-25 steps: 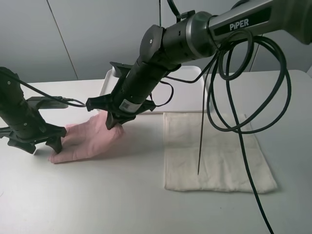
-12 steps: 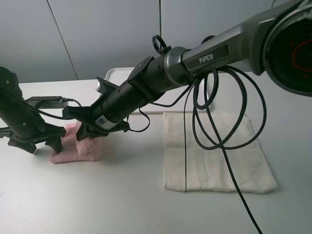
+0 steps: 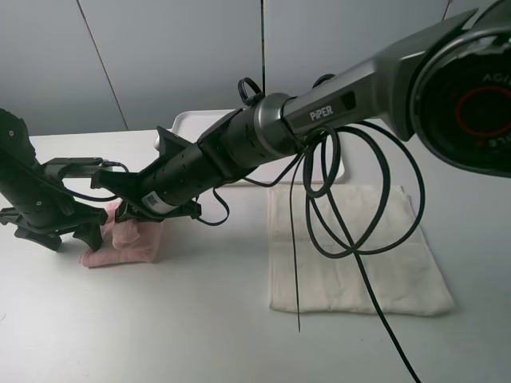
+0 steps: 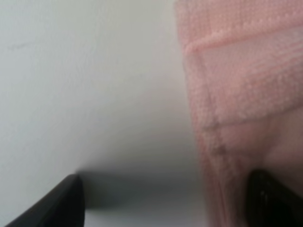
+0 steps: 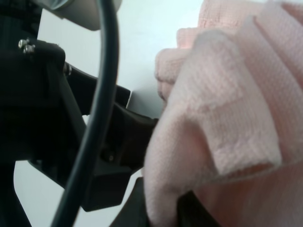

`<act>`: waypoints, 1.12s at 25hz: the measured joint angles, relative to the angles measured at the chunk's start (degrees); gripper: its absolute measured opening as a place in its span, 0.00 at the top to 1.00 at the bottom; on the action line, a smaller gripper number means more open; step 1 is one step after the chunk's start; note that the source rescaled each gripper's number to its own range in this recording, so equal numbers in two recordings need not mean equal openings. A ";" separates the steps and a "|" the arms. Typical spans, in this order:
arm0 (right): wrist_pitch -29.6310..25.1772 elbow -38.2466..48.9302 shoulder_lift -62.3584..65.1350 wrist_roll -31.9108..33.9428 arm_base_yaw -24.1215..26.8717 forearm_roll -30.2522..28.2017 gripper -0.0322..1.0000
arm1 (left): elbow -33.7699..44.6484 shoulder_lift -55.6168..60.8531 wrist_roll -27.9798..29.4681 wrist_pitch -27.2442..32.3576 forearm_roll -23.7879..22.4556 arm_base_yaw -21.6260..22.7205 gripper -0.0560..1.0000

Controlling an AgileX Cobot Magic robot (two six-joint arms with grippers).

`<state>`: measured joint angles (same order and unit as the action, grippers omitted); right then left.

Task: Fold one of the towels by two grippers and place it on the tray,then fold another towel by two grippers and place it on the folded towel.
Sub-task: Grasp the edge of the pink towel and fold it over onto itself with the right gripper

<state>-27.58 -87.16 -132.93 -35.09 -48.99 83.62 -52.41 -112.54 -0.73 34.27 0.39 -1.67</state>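
My right hand [image 3: 132,217] is reaching across to the left side of the desk [image 3: 200,319] and is clamping together on a raised fold of the pink towel [image 3: 137,246]. My left hand [image 3: 70,237] is resting just beside it, fingers [image 4: 61,201] spread apart and gripping nothing; one finger is sitting on bare desk, the other at the towel's hemmed edge. The pink towel is lying bunched between both hands, not on the tray [image 3: 192,120] behind my right arm. The cream towel [image 3: 359,255] is lying flat at right, just in front of the tray.
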 joint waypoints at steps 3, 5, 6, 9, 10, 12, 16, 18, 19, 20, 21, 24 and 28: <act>0.35 0.00 0.00 -0.10 -0.05 0.10 0.93 | 0.00 0.00 -2.23 0.19 2.61 1.05 0.10; 0.46 0.00 0.00 -0.21 -0.05 0.14 0.93 | 0.00 0.00 -5.62 0.71 5.79 1.93 0.10; 0.46 0.00 0.00 -0.21 -0.05 0.14 0.93 | -0.13 0.00 -7.24 1.69 7.02 2.53 0.10; 0.59 0.00 0.00 -0.33 -0.05 0.14 0.93 | -1.47 0.36 -11.31 4.61 11.69 4.69 0.10; 0.70 0.00 0.00 -0.33 -0.05 0.14 0.93 | -1.72 0.48 -11.97 5.64 13.10 5.55 0.10; 0.71 0.00 0.00 -0.33 -0.05 0.03 0.93 | -2.31 0.85 -13.91 7.18 16.68 7.07 0.10; 0.96 0.00 0.00 -0.22 -0.05 0.20 0.93 | -4.89 3.83 -18.74 8.68 23.66 9.80 0.10; 0.96 0.00 0.00 -0.22 -0.05 0.04 0.93 | -6.67 5.05 -19.68 10.17 25.76 10.85 0.10; 0.96 0.00 0.00 -0.22 -0.05 -0.05 0.93 | -7.70 5.69 -20.02 11.04 26.20 11.15 0.10; 0.96 0.00 0.00 -0.22 -0.05 -0.18 0.93 | -8.67 6.15 -20.13 11.96 26.32 11.30 0.10; 0.96 0.00 0.00 -0.22 -0.05 -0.41 0.93 | -9.42 6.76 -20.22 12.50 26.42 11.30 0.10; 0.70 0.00 0.00 -0.32 -0.05 -0.92 0.93 | -11.22 7.98 -20.37 14.03 27.01 11.30 0.10; 0.14 0.00 0.00 0.03 -0.05 -1.34 0.93 | -12.39 9.31 -20.51 15.02 27.48 11.30 0.10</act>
<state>-27.44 -87.16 -132.93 -35.07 -49.03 82.28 -64.79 -103.23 -21.24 49.29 27.87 9.63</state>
